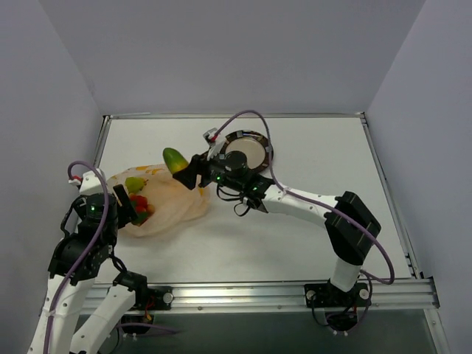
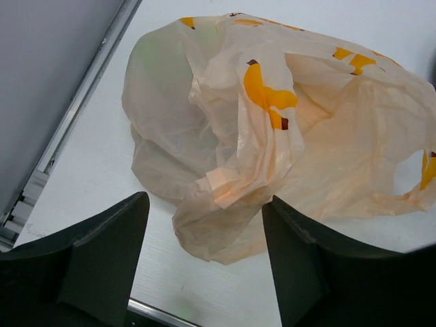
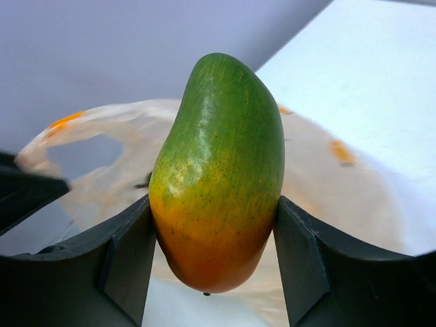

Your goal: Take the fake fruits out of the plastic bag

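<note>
The orange-green mango (image 3: pixel 218 170) is clamped upright between my right gripper's (image 3: pixel 214 259) fingers, lifted above the plastic bag's (image 3: pixel 340 191) far edge. From above, the mango (image 1: pixel 175 159) sticks out of the right gripper (image 1: pixel 186 168). The crinkly peach plastic bag (image 1: pixel 173 206) lies at the left, with a lime-green pear (image 1: pixel 134 183) and red berries (image 1: pixel 140 203) showing through it. My left gripper (image 1: pixel 128 209) is at the bag's near-left end. In its wrist view the left gripper (image 2: pixel 204 252) stands open around a hanging fold of the bag (image 2: pixel 231 225).
A round dark-rimmed plate (image 1: pixel 257 139) sits behind the right wrist. The table's metal rail (image 2: pixel 75 116) runs along the left side close to the bag. Grey walls enclose the table on three sides.
</note>
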{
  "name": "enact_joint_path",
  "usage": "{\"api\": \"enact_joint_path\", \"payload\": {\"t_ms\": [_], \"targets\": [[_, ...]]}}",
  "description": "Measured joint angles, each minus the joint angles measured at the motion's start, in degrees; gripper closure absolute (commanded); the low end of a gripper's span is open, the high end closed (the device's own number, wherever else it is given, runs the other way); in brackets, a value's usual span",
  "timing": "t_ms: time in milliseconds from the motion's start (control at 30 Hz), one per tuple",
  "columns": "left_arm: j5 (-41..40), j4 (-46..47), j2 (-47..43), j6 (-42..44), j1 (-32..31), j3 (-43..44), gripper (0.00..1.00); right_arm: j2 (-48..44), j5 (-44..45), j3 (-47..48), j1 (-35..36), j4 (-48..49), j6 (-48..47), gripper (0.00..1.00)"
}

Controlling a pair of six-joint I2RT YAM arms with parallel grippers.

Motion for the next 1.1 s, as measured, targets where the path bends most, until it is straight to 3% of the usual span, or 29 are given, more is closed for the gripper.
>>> {"api": "enact_joint_path", "payload": {"t_ms": [267, 367, 633, 733, 867, 900, 1033, 1100], "targets": [[-0.1, 5.3, -2.4, 2.5, 0.0, -5.9, 0.89, -0.3, 3.1, -1.3, -16.4, -3.7, -2.3, 0.82], [-0.1, 6.2, -2.4, 3.3, 0.0, -6.1, 0.96, 3.6, 8.3, 2.0, -18.3, -7.5, -5.6, 0.82], [0.9, 8.3, -2.5, 4.5, 0.8, -6.3, 0.98, 18.1, 20.3, 10.5, -19.7, -16.4, -13.3, 0.79], [2.1, 8.8, -2.3, 4.7, 2.1, -6.5, 0.98, 20.6, 23.1, 11.0, -20.3, -18.6, -14.4, 0.71], [3.2, 9.4, -1.6, 4.7, 2.4, -6.7, 0.98, 21.7, 25.4, 11.3, -21.0, -19.4, -14.8, 0.17], [3.4, 9.5, -1.6, 4.7, 2.4, -6.9, 0.98, 21.7, 26.1, 11.3, -21.2, -19.6, -14.7, 0.13], [3.5, 9.5, -1.5, 4.7, 2.4, -7.2, 0.97, 21.3, 27.1, 11.4, -21.3, -19.7, -14.6, 0.14], [3.5, 9.5, -1.5, 4.7, 2.4, -7.2, 0.98, 19.8, 27.0, 10.3, -20.8, -19.6, -14.3, 0.23]]}}
